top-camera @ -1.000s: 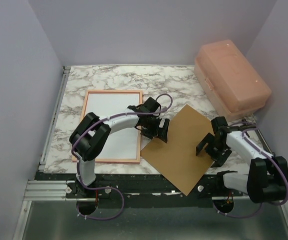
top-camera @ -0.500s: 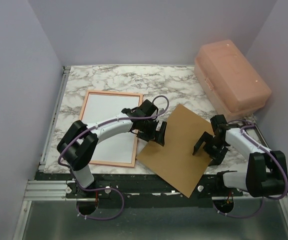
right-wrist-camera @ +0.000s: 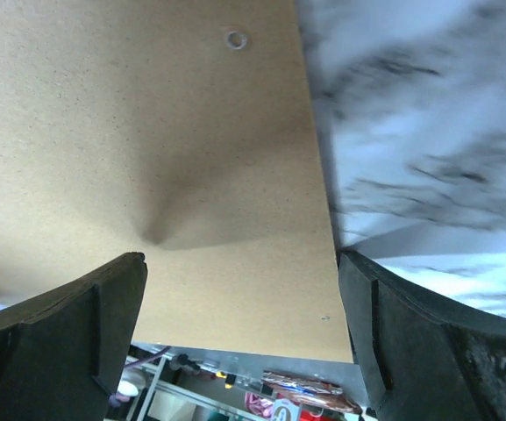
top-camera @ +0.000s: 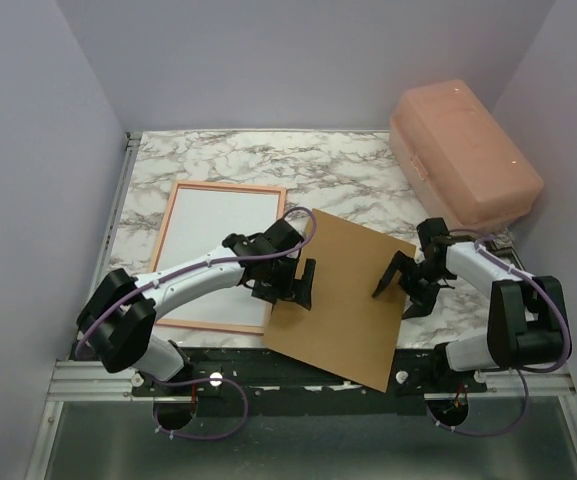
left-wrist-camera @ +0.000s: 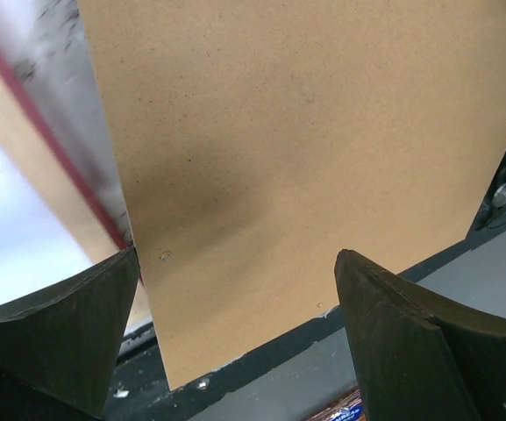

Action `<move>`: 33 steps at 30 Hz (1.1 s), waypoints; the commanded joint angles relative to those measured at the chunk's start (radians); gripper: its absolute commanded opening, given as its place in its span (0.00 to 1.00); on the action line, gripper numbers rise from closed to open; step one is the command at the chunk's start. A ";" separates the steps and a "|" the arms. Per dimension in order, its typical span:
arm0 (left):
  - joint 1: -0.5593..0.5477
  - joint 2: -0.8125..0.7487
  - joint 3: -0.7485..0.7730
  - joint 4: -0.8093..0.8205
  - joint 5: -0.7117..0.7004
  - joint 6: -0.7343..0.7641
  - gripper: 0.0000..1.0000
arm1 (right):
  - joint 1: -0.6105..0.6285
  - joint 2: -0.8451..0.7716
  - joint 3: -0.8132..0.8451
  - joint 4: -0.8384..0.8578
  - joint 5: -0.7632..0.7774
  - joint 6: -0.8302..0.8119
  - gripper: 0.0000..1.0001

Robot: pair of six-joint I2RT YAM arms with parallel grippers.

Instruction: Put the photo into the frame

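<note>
The frame (top-camera: 230, 186) lies back-up at the left of the marble table, its orange-tan border around a white sheet, the photo (top-camera: 213, 245) with its plain back up. A brown backing board (top-camera: 343, 300) lies in the middle, its near corner past the table's front edge. Its left edge crosses the frame's near right corner (left-wrist-camera: 51, 202). My left gripper (top-camera: 288, 293) stands open over the board's left edge (left-wrist-camera: 305, 132), holding nothing. My right gripper (top-camera: 398, 293) stands open over the board's right edge (right-wrist-camera: 147, 132), also holding nothing.
A large pink-orange plastic box (top-camera: 465, 155) sits at the back right corner. A metal rail (top-camera: 98, 375) runs along the table's near edge. Side walls close in on the left and right. Bare marble (top-camera: 298, 160) shows behind the frame and board.
The backing board has turned and slid left, up against the frame's right side. My left gripper moved nearer and left with it; my right gripper moved left and farther. The frame tilted slightly.
</note>
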State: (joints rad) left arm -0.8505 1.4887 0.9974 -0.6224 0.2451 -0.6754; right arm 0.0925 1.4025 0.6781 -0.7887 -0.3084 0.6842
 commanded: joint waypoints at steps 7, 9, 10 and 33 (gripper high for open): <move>0.023 -0.112 -0.096 -0.010 -0.092 -0.139 0.94 | 0.180 0.197 0.127 0.415 -0.221 0.092 0.97; 0.049 -0.138 -0.121 -0.021 -0.106 -0.142 0.94 | 0.232 0.245 0.176 0.428 -0.214 0.111 0.97; 0.067 -0.153 -0.133 -0.028 -0.111 -0.144 0.94 | 0.252 0.270 0.202 0.431 -0.209 0.120 0.97; 0.265 -0.236 -0.101 -0.283 -0.351 -0.121 0.96 | 0.280 0.309 0.209 0.362 -0.053 0.056 1.00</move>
State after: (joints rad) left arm -0.5892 1.2526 0.8753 -0.8665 -0.0425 -0.7868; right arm 0.3981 1.7245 0.9607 -0.3447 -0.4450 0.8028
